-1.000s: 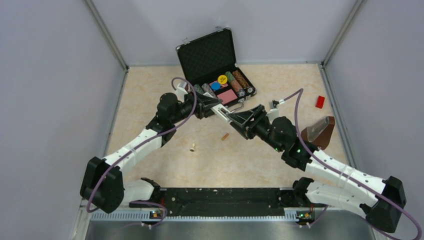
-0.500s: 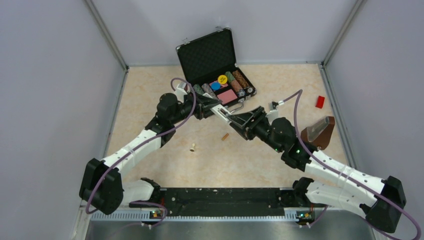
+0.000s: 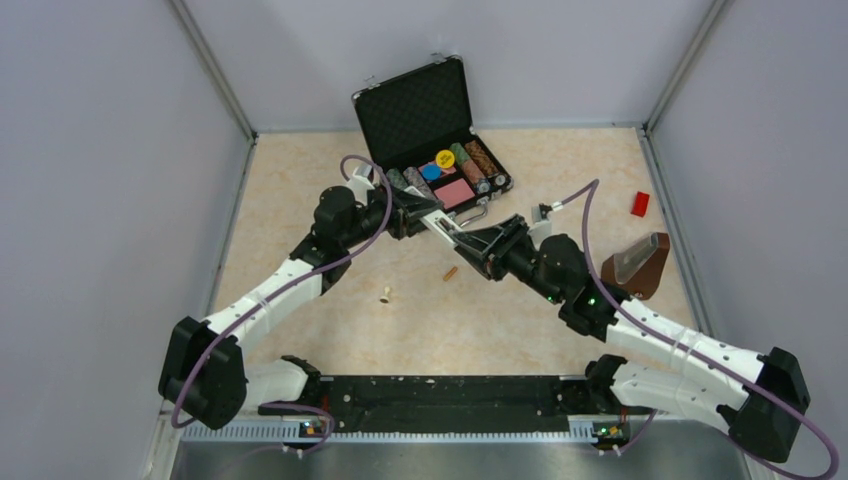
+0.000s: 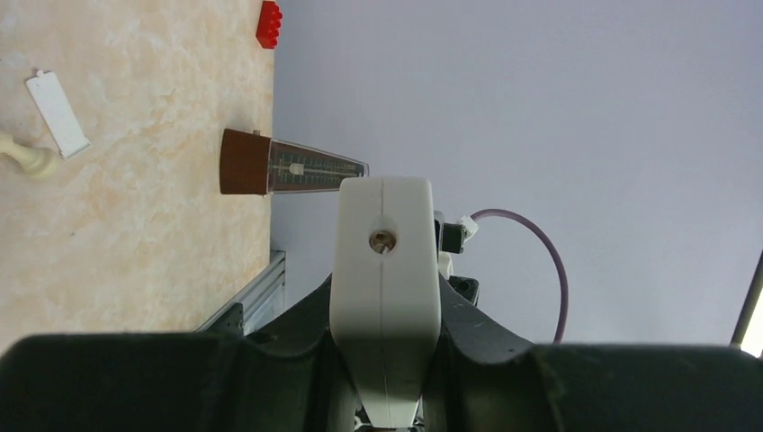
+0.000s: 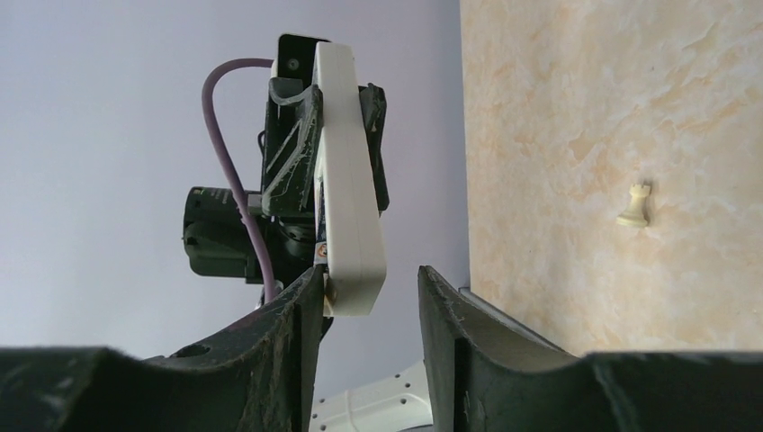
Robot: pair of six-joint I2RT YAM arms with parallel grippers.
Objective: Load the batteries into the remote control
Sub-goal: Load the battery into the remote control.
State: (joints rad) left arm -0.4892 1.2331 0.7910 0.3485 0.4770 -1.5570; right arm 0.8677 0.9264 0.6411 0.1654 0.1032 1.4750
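Two arms meet in mid-air just in front of the open chip case (image 3: pixel 430 130), with the remote control (image 3: pixel 437 222) bridging the gap between them, clear of the bench (image 3: pixel 560 160). The left fingers (image 4: pixel 292 335) pinch the white bar through its thickness, one on each broad face, so that its free end points away toward the other arm. The right fingers (image 5: pixel 445 324) are spread around that free end. The bar sits in the gap close against one of them, with clear space on the other side, so they do not grip it yet.

One copper battery (image 3: pixel 451 272) lies loose on the bench below and just in front of the right wrist. I cannot find the blackish one in any view, and nothing shows inside the right fingers besides the bar. A small white flat plate (image 4: pixel 57 112) lies on the bench beside a cream chess piece (image 4: pixel 27 157); it may be the slot cover, though that is a guess.

The step in hand looks like steadying or re-gripping the remote, before any loading. Next, the slot face must be turned up and held firm, probably by one arm alone. The other is then free to go down for the copper battery and bring it in line with the slot.
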